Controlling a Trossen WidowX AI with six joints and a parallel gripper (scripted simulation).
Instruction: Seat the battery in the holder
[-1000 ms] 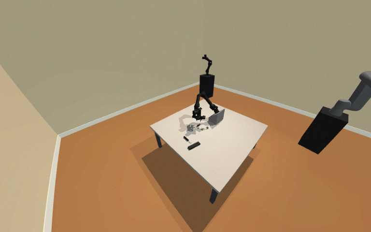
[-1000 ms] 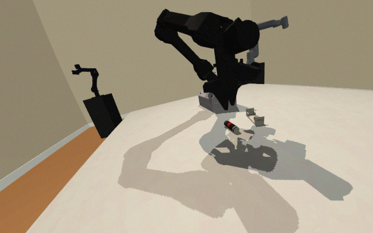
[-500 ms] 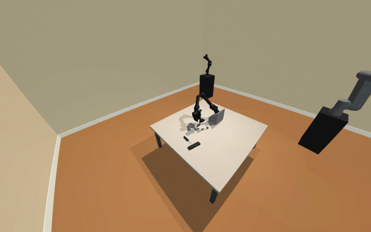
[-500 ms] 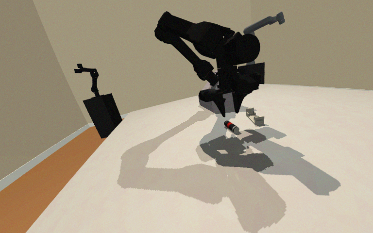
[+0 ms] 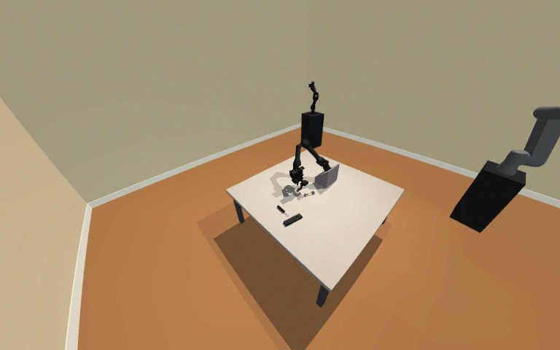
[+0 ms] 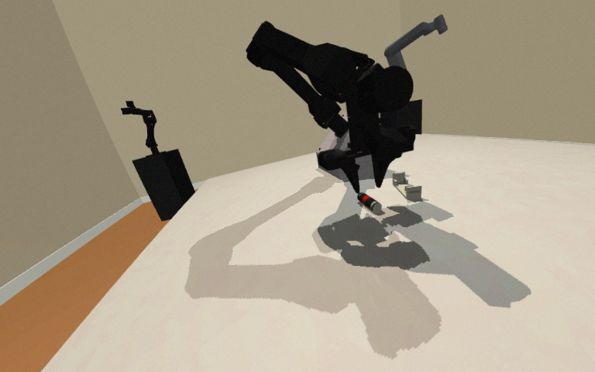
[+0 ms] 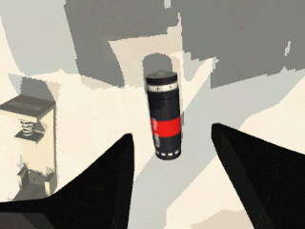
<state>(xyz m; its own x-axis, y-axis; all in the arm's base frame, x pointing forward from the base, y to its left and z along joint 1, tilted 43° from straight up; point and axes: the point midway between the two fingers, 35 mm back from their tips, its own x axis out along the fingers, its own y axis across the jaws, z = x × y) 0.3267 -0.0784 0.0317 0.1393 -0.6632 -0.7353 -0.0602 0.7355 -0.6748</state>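
A white table (image 5: 351, 230) on dark legs stands on an orange floor (image 5: 165, 289), with 2 small dark objects (image 5: 292, 219) lying near its edge. A black pedestal (image 6: 163, 181) rises beside tan walls (image 5: 165, 82).

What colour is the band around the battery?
Red, on a black body with thin pale rings, seen best from the wrist view: battery.

Olive-tan walls (image 5: 165, 82), orange floor (image 5: 165, 289), pale skirting — white table (image 5: 351, 230), dark legs.

holder (image 6: 407, 186) near battery (image 6: 369, 201), otherwise unobstructed
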